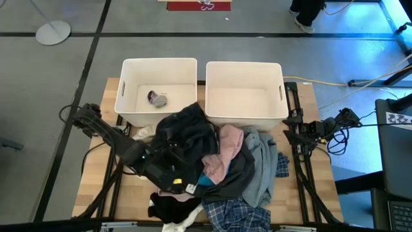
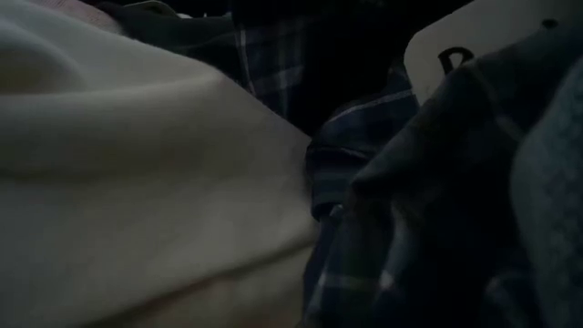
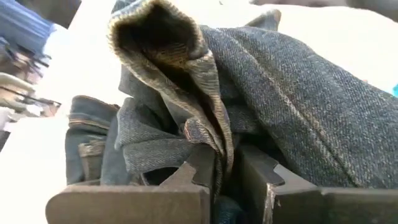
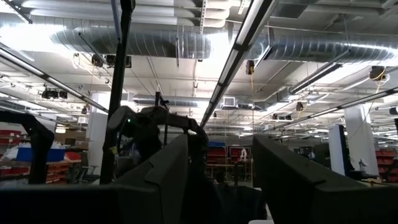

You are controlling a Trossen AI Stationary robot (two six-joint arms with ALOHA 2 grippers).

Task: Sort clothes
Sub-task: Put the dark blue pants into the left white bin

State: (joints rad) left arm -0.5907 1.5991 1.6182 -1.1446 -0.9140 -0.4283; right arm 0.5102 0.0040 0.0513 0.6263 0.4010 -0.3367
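Note:
A pile of clothes (image 1: 225,167) lies on the table's middle and near part: pink, grey, teal, black, and blue plaid (image 1: 235,216) at the near edge. My left gripper (image 1: 170,154) is at the pile's left side and is shut on a dark denim garment (image 1: 188,125), which is bunched up toward the left bin. In the left wrist view the denim (image 3: 280,93) takes up the middle and right of the picture. My right gripper (image 4: 221,180) is open and empty, pointing up at the ceiling, parked at the table's right edge (image 1: 299,127). My left gripper pinches a bunched fold of the dark denim (image 3: 217,146) between its two fingers (image 3: 199,171); several layers sit in the gap. The rest of the garment rises in front of the fingers, a hemmed opening (image 3: 155,31) on top. Whether the garment is clear of the pile, I cannot tell.
Two white bins stand side by side at the table's far edge. The left bin (image 1: 129,96) holds one small grey-purple garment (image 1: 157,98); the right bin (image 1: 244,67) shows bare. In the low view, beige cloth (image 2: 137,182) and plaid cloth (image 2: 355,164) block the camera.

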